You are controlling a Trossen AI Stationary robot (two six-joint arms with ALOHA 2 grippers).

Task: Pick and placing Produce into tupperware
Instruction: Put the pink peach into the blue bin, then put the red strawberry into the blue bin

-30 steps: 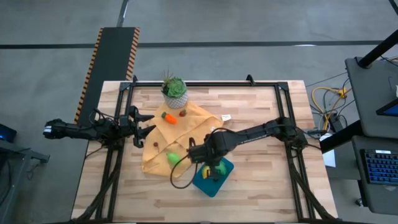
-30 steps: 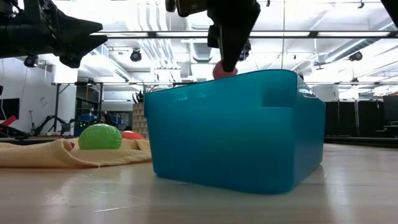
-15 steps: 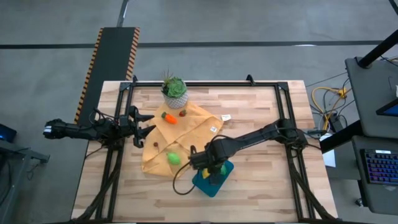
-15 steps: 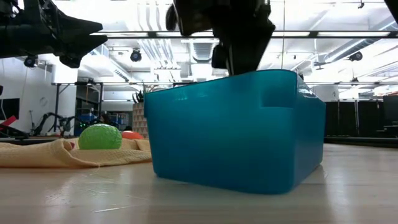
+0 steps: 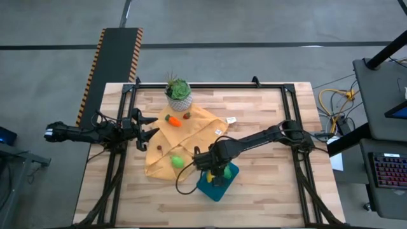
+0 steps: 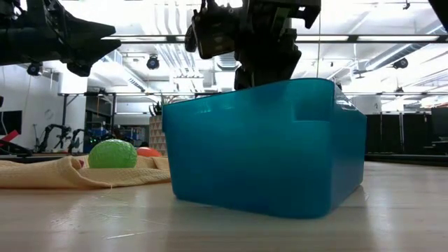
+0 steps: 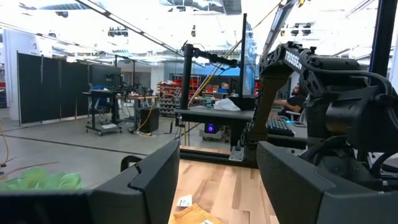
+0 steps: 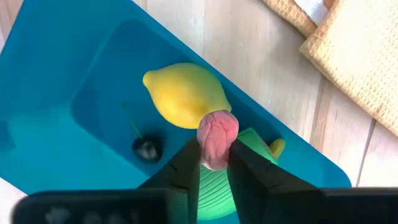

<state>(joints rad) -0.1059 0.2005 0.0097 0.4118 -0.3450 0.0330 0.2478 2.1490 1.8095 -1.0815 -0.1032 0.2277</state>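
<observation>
The teal tupperware [image 5: 217, 180] stands on the table near the near edge, right of the mustard cloth [image 5: 191, 137]. In the right wrist view it holds a yellow lemon [image 8: 186, 93], a green piece [image 8: 217, 190] and a small dark piece [image 8: 147, 147]. My right gripper [image 8: 214, 152] reaches down into it, shut on a pink lumpy piece. A carrot [image 5: 172, 119], a dark red piece [image 5: 186, 116] and a green piece [image 5: 177, 161] lie on the cloth. My left gripper [image 5: 152, 126] waits open at the table's left edge. My right gripper pinches the pink lumpy piece [image 8: 217, 134] between its two fingers [image 8: 186, 163], coming from above and pointing down. The piece sticks out past the fingertips, inside the tupperware, over the lemon and the green piece. Whether it touches them I cannot tell.
A potted green plant [image 5: 179, 93] stands at the far edge behind the cloth. A small tag [image 5: 231, 120] lies right of the cloth. In the low view the tupperware wall [image 6: 266, 154] hides the right fingertips; the green piece [image 6: 112, 154] sits on the cloth to its left.
My right gripper has gone down into the tupperware, still shut on the pink piece. In the low view the piece showed above the rim a second ago and is now hidden behind the wall.
</observation>
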